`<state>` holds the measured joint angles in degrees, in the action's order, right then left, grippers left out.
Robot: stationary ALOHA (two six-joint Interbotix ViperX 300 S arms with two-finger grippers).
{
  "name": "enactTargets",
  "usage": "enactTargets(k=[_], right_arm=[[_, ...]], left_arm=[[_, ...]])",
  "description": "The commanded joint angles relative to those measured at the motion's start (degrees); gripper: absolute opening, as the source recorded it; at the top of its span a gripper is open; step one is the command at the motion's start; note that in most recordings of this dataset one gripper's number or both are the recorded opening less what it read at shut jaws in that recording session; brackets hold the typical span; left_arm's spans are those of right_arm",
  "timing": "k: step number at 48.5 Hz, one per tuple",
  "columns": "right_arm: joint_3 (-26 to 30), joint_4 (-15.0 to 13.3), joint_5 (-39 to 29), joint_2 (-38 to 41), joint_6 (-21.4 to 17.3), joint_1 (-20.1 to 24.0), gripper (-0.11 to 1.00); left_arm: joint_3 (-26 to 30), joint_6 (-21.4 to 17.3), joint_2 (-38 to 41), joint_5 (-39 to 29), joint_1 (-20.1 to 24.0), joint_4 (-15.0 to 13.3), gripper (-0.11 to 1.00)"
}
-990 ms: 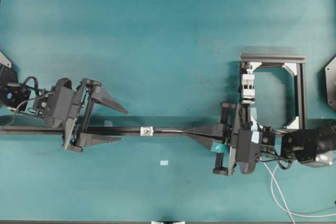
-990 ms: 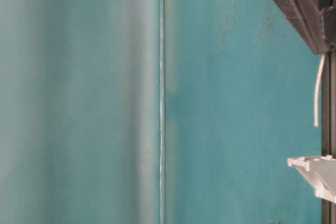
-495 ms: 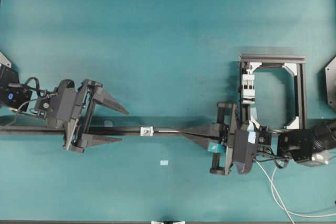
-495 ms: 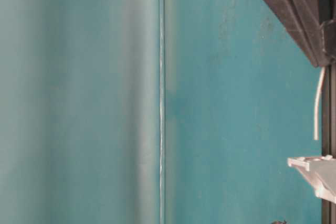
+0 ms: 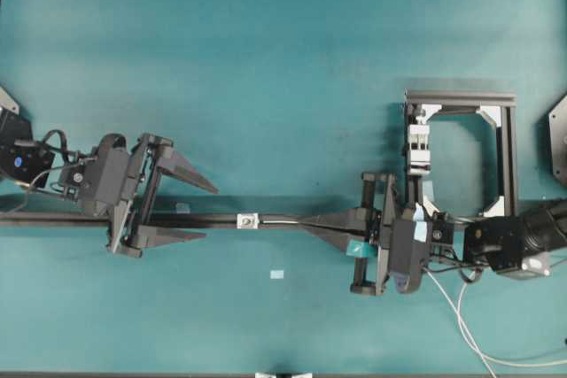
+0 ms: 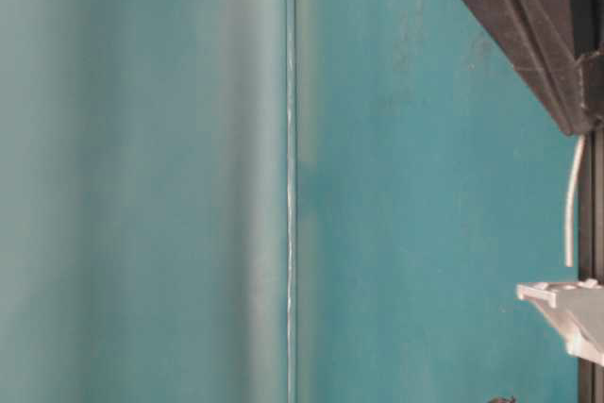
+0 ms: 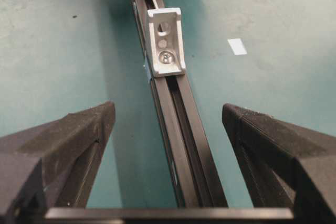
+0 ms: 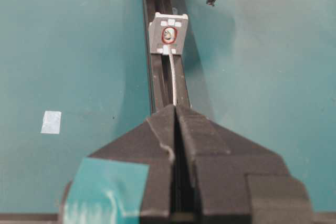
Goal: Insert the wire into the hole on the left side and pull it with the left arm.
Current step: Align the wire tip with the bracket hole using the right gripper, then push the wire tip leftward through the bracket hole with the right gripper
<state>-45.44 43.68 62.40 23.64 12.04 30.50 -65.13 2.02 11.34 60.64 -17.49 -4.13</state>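
A thin pale wire [image 8: 172, 80] runs along the black rail [image 7: 178, 129] and out of my right gripper [image 8: 175, 107], which is shut on it. Its straight tip points at the hole [image 8: 168, 35] in the small silver bracket [image 5: 247, 220]. In the table-level view the wire [image 6: 569, 205] ends just short of the bracket [image 6: 566, 309]. Left of the bracket, my left gripper [image 5: 210, 212] is open, one finger on each side of the rail. The left wrist view shows the bracket [image 7: 166, 43] ahead of the left gripper [image 7: 168, 108], with nothing between the fingers but the rail.
A black frame with a white clamp block [image 5: 418, 148] stands at the right. A small pale tape rectangle [image 5: 277, 274] lies in front of the rail. The slack wire [image 5: 469, 325] loops off toward the front right edge.
My right gripper has slid left along the rail with the wire, bringing the tip closer to the bracket. The left gripper stays open.
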Motion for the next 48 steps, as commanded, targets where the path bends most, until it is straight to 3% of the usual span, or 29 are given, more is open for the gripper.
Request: enactTargets(k=[1, 27, 39, 48], right_arm=[[0.79, -0.44, 0.44, -0.7, 0.0, -0.18, 0.05], [1.85, -0.62, 0.18, 0.0, 0.09, -0.88, 0.05], [2.2, -2.81, 0.18, 0.18, 0.09, -1.05, 0.05], [2.72, -2.9, -0.09, 0.18, 0.09, -1.49, 0.05]], left_arm=[[0.35, -0.09, -0.62, 0.26, -0.09, 0.09, 0.62], [0.35, -0.09, -0.62, 0.26, 0.0, 0.18, 0.61], [0.35, -0.09, -0.62, 0.26, 0.0, 0.26, 0.61], [0.44, -0.09, -0.62, 0.26, 0.0, 0.26, 0.61]])
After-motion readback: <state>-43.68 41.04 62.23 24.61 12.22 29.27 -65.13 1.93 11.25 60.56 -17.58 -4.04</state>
